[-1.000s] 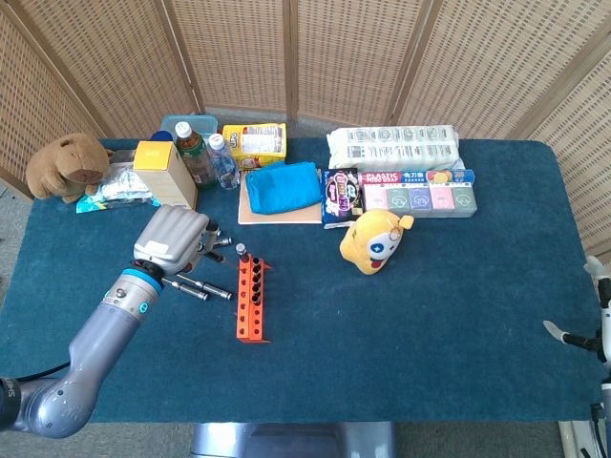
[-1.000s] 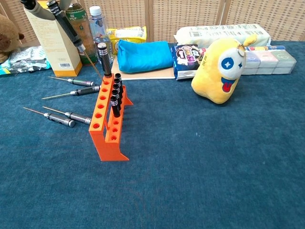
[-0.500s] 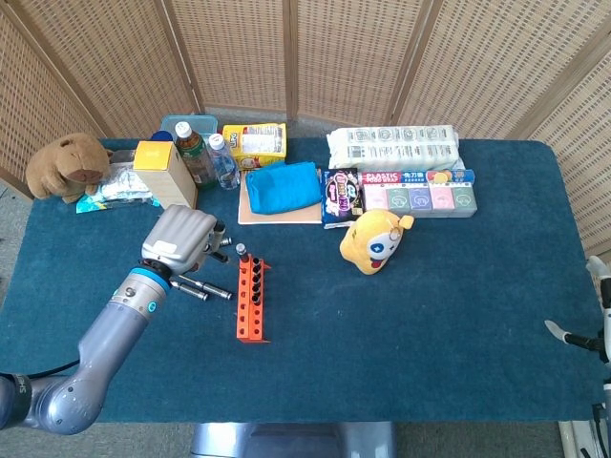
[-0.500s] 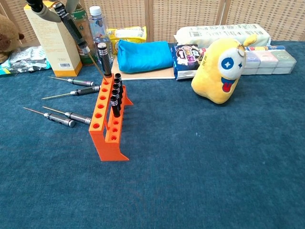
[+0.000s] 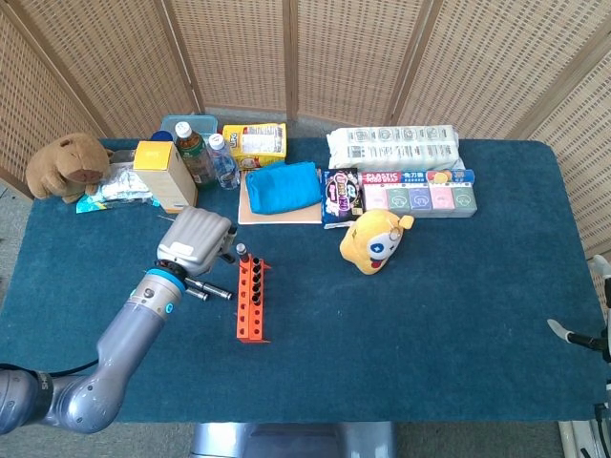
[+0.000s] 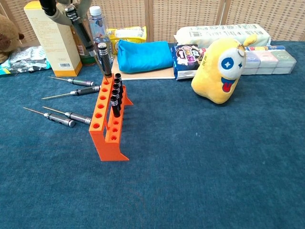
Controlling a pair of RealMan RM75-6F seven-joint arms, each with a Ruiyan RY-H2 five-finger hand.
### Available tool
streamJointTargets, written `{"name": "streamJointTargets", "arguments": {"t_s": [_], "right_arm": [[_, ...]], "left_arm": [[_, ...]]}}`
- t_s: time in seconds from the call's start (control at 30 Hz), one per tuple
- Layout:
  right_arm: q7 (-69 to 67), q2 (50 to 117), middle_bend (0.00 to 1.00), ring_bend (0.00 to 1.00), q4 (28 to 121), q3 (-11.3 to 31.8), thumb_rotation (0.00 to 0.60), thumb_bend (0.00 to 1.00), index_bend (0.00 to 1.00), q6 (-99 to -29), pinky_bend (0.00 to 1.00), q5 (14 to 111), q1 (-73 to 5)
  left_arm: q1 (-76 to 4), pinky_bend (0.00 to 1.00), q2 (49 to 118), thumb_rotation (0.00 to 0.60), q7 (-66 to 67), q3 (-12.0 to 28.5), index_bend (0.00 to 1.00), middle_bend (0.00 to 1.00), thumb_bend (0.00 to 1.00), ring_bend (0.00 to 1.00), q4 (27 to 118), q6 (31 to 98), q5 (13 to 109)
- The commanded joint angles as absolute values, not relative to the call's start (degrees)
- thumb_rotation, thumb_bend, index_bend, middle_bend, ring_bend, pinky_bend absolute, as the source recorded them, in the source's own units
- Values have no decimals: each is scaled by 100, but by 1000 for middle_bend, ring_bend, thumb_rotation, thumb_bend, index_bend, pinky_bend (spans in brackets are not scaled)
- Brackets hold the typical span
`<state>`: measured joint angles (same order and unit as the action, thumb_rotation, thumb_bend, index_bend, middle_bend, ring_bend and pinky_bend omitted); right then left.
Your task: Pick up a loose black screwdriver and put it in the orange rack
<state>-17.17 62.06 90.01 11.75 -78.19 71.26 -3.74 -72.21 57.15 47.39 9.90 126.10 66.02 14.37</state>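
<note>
From the head view, the left hand [image 5: 198, 240] hangs over the blue table [image 5: 458, 315], just to the left of the far end of the orange rack [image 5: 252, 299]. Its back faces the camera, so the fingers are hidden here. Black handles stand in the rack's holes. Below the hand, loose screwdrivers [image 5: 205, 287] lie on the cloth — partly covered by the wrist. Beyond the hand stand a yellow box [image 5: 164, 175] and two bottles [image 5: 203, 155]; well to its right sit a blue pouch [image 5: 283, 187] and a yellow plush toy [image 5: 376, 240]. Far left of it is a brown plush animal [image 5: 67, 164]. The right hand [image 5: 584, 336] shows only as a sliver at the table's right edge; its fingers are spread.

From the chest view, the left hand [image 6: 63, 9] is at the top edge, its fingers closed around a black screwdriver [image 6: 84, 35] held tilted, tip down and angled toward the far end of the rack [image 6: 107, 120]. The tip is hidden behind a taller black handle [image 6: 103, 58] standing in the rack's far hole, so whether it is in a hole cannot be told. Below the hand, four loose screwdrivers [image 6: 71, 116] lie flat, left of the rack — two nearer the yellow box [image 6: 49, 39], two nearer the camera.
</note>
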Motion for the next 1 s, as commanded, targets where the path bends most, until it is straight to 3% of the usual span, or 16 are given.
{"name": "streamJointTargets", "arguments": {"t_s": [0.03,0.2,0.37,0.53,0.87,1.0], "right_arm": [[-1727,6200,155,128,8999,1183,600,96,11,-7820,68,7114,-371],[-1746,6199,155,128,8986,1193,600,96,11,-7809,68,7098,-371],[-1755,6200,155,128,8983,1190,600,96,11,-7799,68,7110,-375],[-1761,6199,156,128,8981,1191,600,96,11,-7798,68,7114,-375],[-1754,6208,155,128,8974,1190,600,96,11,-7781,69,7111,-382],[-1738,6217,155,128,8971,1181,600,96,11,-7768,68,7121,-391]], "left_arm": [[-7321,986,5860,600,4823,1000,567,1000,337,1000,12539,6649,1316],[-7445,986,5980,600,4947,1023,525,1000,335,1000,12511,6716,1171],[-7555,986,6029,600,5066,1060,346,1000,333,1000,12519,6818,954],[-7514,986,6016,600,5002,1105,243,1000,335,1000,12573,6956,1102],[-7289,986,5991,600,4877,990,231,1000,335,1000,12537,7004,1436],[-7136,986,6216,600,4775,869,231,1000,334,1000,12339,7036,2079]]}}
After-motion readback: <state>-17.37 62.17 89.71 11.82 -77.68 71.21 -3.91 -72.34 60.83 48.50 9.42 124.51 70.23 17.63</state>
